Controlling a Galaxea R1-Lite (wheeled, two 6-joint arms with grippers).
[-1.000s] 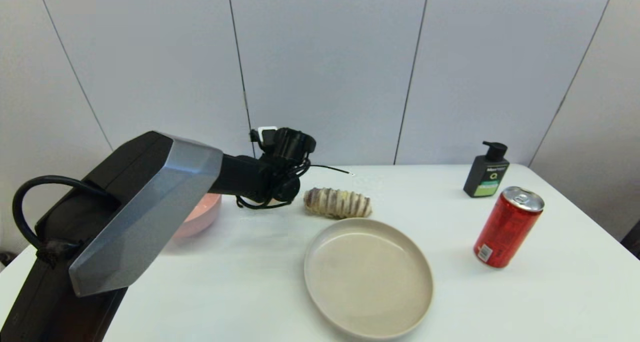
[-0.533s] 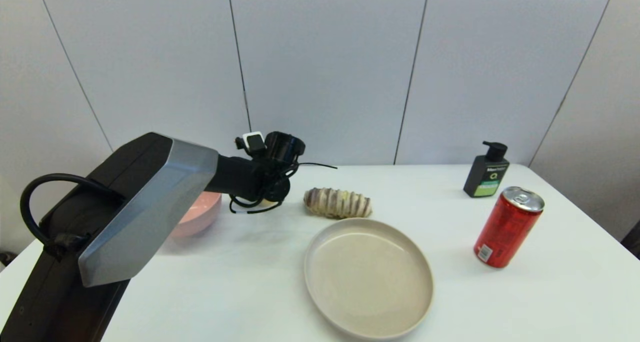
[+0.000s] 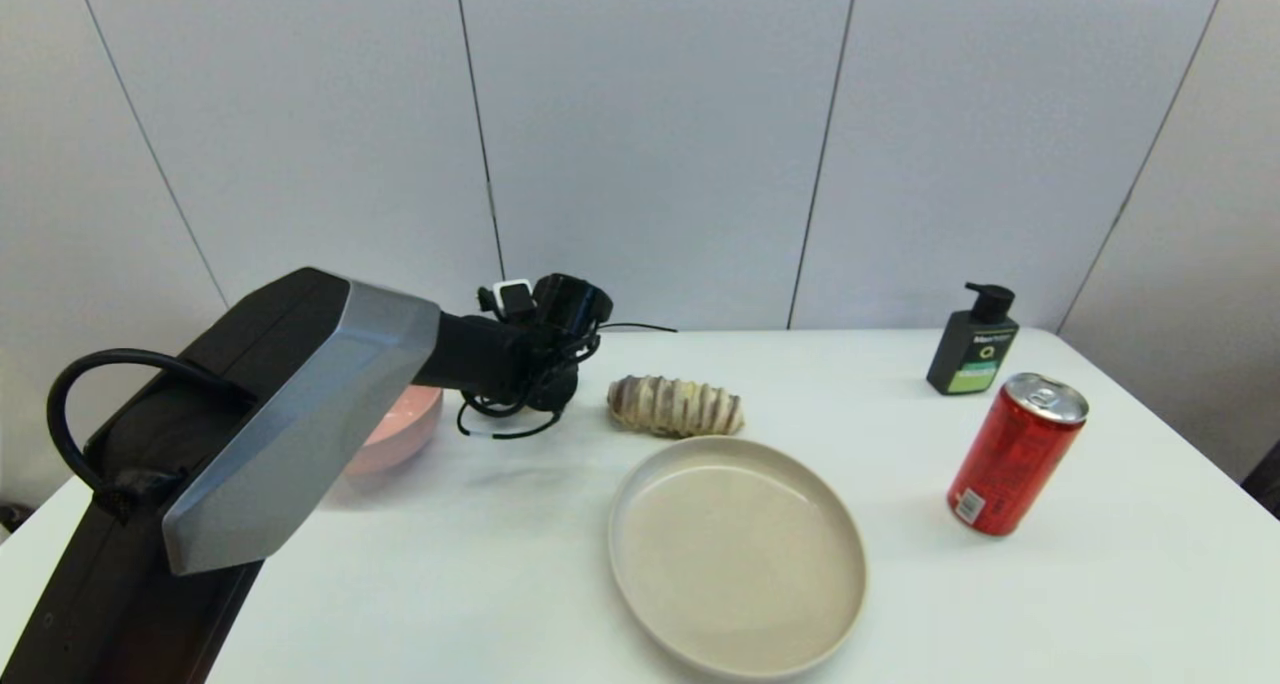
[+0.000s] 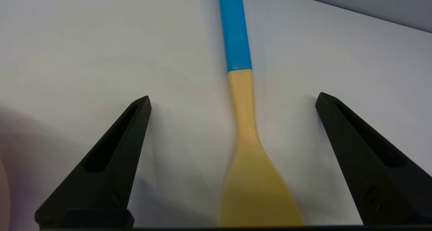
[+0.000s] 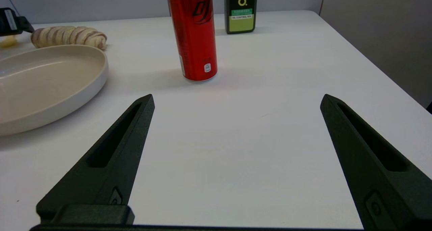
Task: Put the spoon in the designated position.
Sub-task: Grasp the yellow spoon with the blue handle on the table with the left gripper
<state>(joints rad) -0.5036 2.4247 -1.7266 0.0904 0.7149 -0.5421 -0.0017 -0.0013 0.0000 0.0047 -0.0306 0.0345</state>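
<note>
Yellow plastic makes up the bowl and neck of the spoon [image 4: 243, 129], w/ a bright blue handle end; it lies flat on the white bench [image 3: 500, 564] near the far edge, toward the far-left corner. The left end effector [image 4: 233, 101] hangs right over it, fingers spread wide, one on each side of the neck, not touching it. In the head view the spoon is hidden behind the left wrist.

Bench top is plain matte white, backed by a pale grey panelled wall [image 3: 650, 134] w/ thin dark seams.

Pink bowl [image 3: 400, 429] sits by the left edge, mostly behind the left arm; contents can't be seen. Beige plate [image 3: 737, 554] at mid-bench, nothing in it. Striped bread roll [image 3: 675, 405] just beyond the plate's far rim. Red soda can [image 3: 1015, 454] upright near the right edge; dark pump bottle [image 3: 973, 341] w/ green label near the far-right corner.

Right end effector [image 5: 236, 101] low over bare bench near the can, fingers wide apart, holding nothing.
</note>
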